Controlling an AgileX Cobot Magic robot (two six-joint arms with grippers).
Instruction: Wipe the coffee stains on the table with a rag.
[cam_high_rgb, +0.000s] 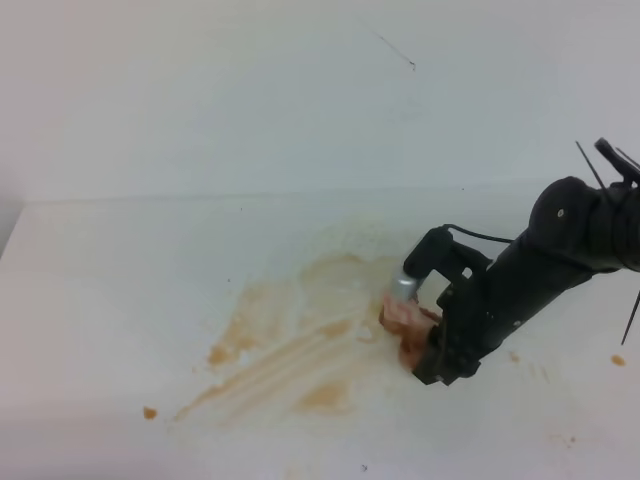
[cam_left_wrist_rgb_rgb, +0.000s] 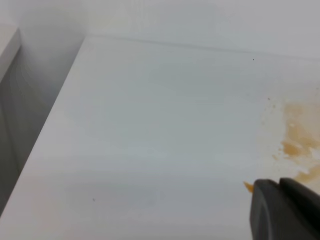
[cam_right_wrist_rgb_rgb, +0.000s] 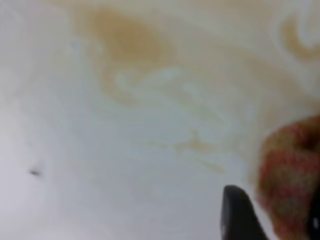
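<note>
Rag at right end effector, coffee stains on table

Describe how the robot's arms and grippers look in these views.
The right arm is matte black and bulky, with a thin black cable looped above it and cable-tie ends sticking out. A rounded silver tip sits beside its gripper. Only a dark grey, blocky piece of the left gripper shows.

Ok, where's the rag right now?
In the exterior high view the rag sits right of centre on the table, at the right gripper, on the right edge of the coffee stains.
</note>
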